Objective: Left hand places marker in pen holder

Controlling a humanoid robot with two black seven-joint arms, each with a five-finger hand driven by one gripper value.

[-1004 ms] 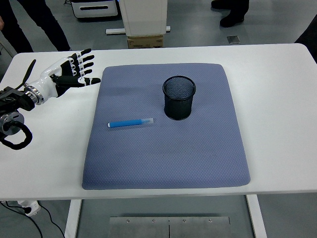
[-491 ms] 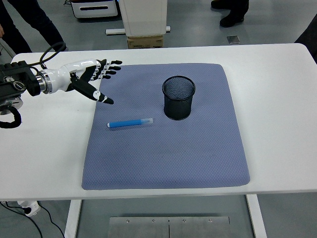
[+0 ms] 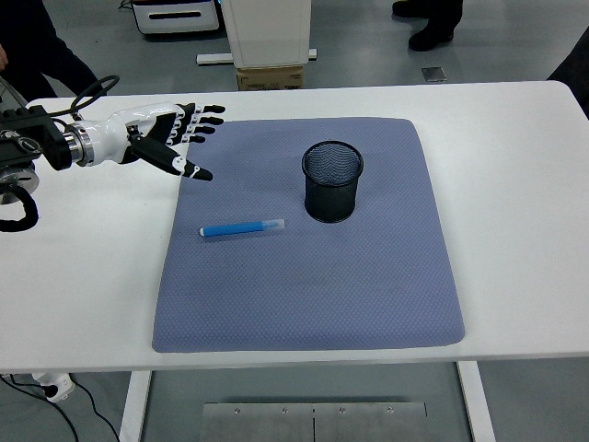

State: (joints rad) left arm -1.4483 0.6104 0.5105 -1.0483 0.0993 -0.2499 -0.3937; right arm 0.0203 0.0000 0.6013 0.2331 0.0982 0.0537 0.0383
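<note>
— Where is the left hand (image 3: 164,141) sitting in this shot?
— It is hovering over the far left corner of the grey mat (image 3: 308,295), fingers spread apart and holding nothing, thumb pointing down toward the fabric.

— And the marker (image 3: 242,226)?
— The blue marker is lying flat on the mat, lengthwise left to right, well apart from the hand and nearer the table's (image 3: 515,184) front edge. The black mesh pen holder (image 3: 332,180) is standing upright to the marker's right and a little farther back, near it but not touching.

— Is anything standing between them?
— Bare mat is showing between hand, marker and holder. Beyond the table, a cardboard box (image 3: 270,75) is sitting on the floor, and a person's legs (image 3: 41,46) are showing at the top left.
</note>
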